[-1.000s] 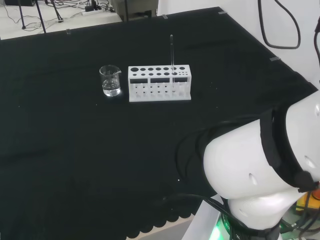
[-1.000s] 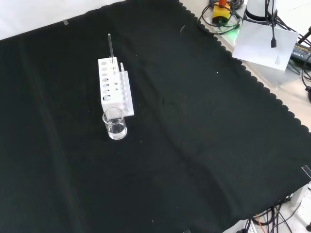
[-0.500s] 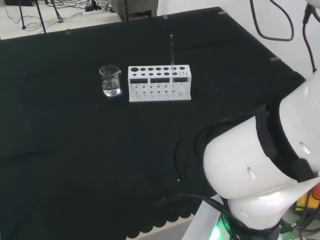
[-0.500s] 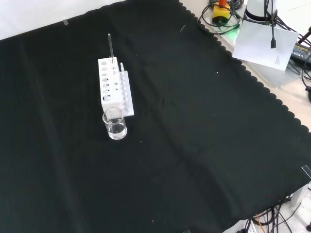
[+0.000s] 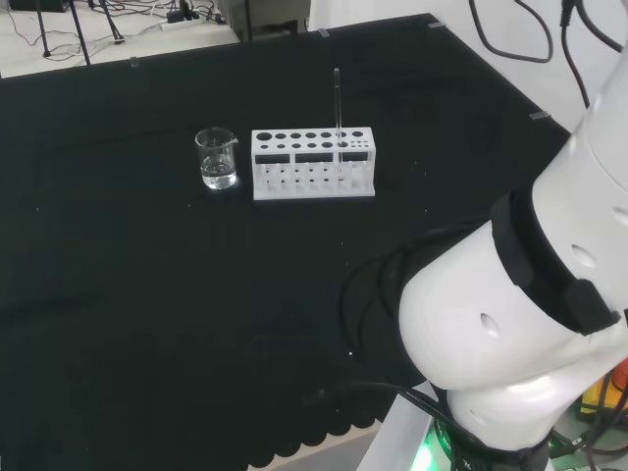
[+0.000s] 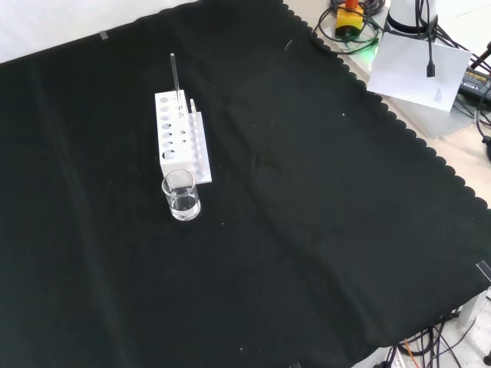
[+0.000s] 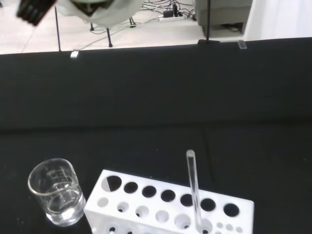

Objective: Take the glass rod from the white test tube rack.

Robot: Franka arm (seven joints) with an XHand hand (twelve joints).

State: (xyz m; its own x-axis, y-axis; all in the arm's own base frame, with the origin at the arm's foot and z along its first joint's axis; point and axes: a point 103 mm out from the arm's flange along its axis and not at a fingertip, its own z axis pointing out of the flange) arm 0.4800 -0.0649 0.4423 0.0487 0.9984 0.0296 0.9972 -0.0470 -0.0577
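The white test tube rack (image 5: 312,163) stands on the black cloth, with several round holes in its top. The clear glass rod (image 5: 338,106) stands upright in a hole near the rack's right end in the head view. In the front view the rod (image 6: 175,75) rises from the far end of the rack (image 6: 177,136). The wrist view looks down on the rack (image 7: 161,207) and the rod (image 7: 193,187) from a distance. A blurred part of the hand (image 7: 92,7) shows there, well apart from both.
A small glass beaker (image 5: 217,157) with a little clear liquid stands just left of the rack in the head view, and in front of it in the front view (image 6: 181,195). The arm's white links (image 5: 510,324) bulk at the head view's right. Cables and a white sheet (image 6: 418,65) lie beyond the cloth's scalloped edge.
The arm's white links have swung upward and a little to the left in the head view. Rack, rod and beaker have not moved.
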